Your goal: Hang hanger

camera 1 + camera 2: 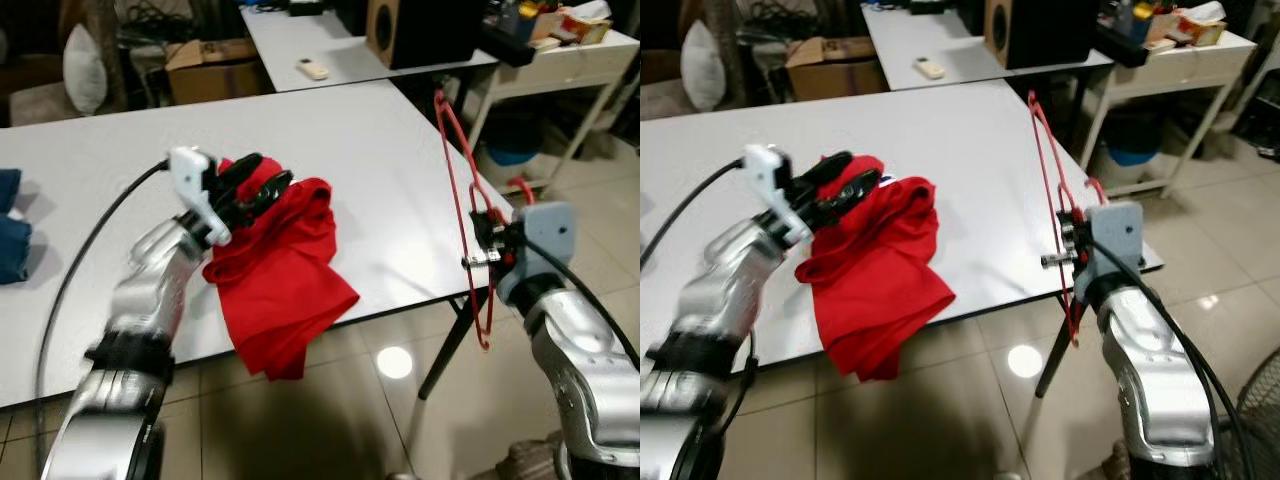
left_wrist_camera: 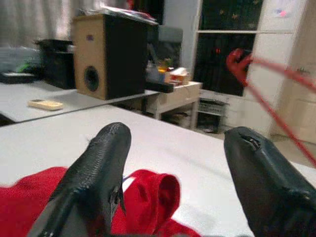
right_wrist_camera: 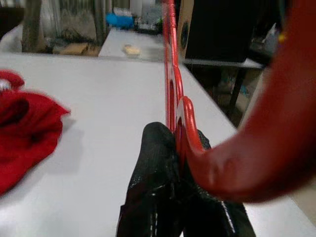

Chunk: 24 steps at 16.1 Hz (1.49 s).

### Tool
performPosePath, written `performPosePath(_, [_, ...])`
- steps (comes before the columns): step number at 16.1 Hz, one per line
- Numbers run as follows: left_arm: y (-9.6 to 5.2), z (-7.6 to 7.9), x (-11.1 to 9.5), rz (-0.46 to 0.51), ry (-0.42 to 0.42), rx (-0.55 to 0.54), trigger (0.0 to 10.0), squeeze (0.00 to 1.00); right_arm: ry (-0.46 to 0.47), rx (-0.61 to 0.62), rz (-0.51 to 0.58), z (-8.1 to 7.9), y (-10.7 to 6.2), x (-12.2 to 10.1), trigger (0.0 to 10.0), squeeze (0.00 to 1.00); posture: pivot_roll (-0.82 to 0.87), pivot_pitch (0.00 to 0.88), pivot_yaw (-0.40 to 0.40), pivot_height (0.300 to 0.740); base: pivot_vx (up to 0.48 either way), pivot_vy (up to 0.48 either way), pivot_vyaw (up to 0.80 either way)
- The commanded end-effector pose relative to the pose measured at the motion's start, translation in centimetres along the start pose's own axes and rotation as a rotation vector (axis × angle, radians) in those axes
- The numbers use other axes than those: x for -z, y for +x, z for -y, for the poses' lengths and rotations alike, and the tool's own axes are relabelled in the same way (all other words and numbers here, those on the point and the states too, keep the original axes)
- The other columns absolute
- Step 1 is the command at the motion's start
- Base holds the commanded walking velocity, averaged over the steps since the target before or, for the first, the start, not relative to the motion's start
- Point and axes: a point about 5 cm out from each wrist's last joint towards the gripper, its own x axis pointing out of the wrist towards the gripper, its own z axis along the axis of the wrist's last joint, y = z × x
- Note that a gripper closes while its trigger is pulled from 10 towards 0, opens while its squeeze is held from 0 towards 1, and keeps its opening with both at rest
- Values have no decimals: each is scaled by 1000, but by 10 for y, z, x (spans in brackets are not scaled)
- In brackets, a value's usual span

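in the left eye view, centre-right, the right hand (image 1: 487, 243) grips a red hanger (image 1: 458, 170) standing upright past the white desk (image 1: 380, 130) edge; left of centre, the left hand (image 1: 255, 186) is above a red cloth (image 1: 280, 275). left wrist view: fingers (image 2: 101, 163) spread (empty). right wrist view: fingers (image 3: 155, 173) clamp the hanger.

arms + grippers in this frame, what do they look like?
Two silver metal arms with black joint bands and black cables. Left gripper: two long black textured fingers, white bracket behind. Right gripper: same black fingers, grey-blue box housing on the wrist.
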Motion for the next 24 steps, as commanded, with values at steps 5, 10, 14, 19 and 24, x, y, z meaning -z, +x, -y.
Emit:
performPosePath(5, [-32,19,-14,1,64,-182,10000,475,164,-8,102,-20,1,-22,10000,0,-153,0,40,740,0,0,0])
performPosePath(10, [-24,35,-6,-86,137,-201,10000,475,197,-30,93,-36,-4,-15,10000,0,-166,0,62,740,0,361,0])
performPosePath(14, [-33,26,-1,-181,202,-294,10000,482,159,-104,90,-42,-3,-13,10000,0,-154,0,47,740,0,375,0])
performPosePath(19, [-40,25,6,-232,229,-344,10000,478,87,-60,64,-41,2,-6,10000,0,-140,0,32,740,0,385,0])
performPosePath(24, [-39,27,6,-233,220,-365,10000,486,116,-50,62,-38,0,-1,10000,0,-136,0,25,740,0,394,0])
